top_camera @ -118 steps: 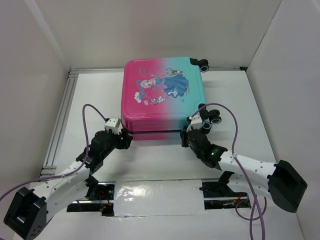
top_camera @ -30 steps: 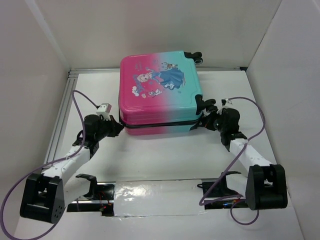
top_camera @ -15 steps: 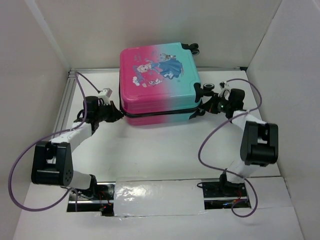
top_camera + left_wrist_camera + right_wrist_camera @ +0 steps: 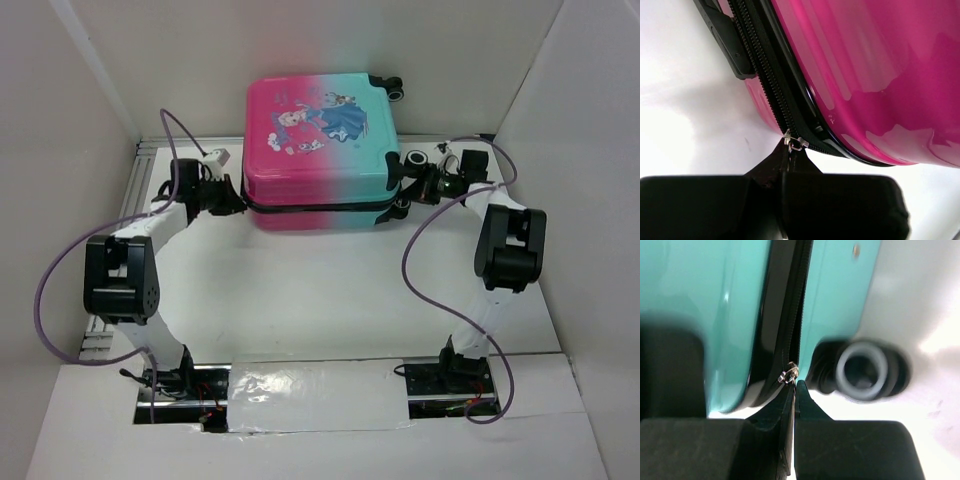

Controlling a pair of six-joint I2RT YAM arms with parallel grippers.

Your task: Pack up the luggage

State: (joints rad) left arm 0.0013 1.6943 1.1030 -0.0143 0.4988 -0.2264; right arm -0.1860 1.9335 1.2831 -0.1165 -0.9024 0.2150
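The luggage [image 4: 318, 140] lies flat and closed at the back of the table, pink shell [image 4: 865, 75] on the left, teal shell [image 4: 690, 290] on the right. My left gripper [image 4: 238, 200] is at its near-left corner, shut on a small metal zipper pull [image 4: 795, 143] of the black zipper band. At the near-right corner, beside a black wheel [image 4: 861, 371], my right gripper [image 4: 405, 192] is shut on another zipper pull [image 4: 788, 374]. Both arms reach far out from their bases.
An aluminium rail [image 4: 130, 200] runs along the table's left edge. White walls close in the back and both sides. Purple cables [image 4: 420, 250] loop beside each arm. A taped strip [image 4: 315, 395] lies between the arm bases.
The luggage has slid away toward the back wall. Both arms have stretched farther out with it, the left gripper closing and the right staying shut on their zipper pulls at the near corners.
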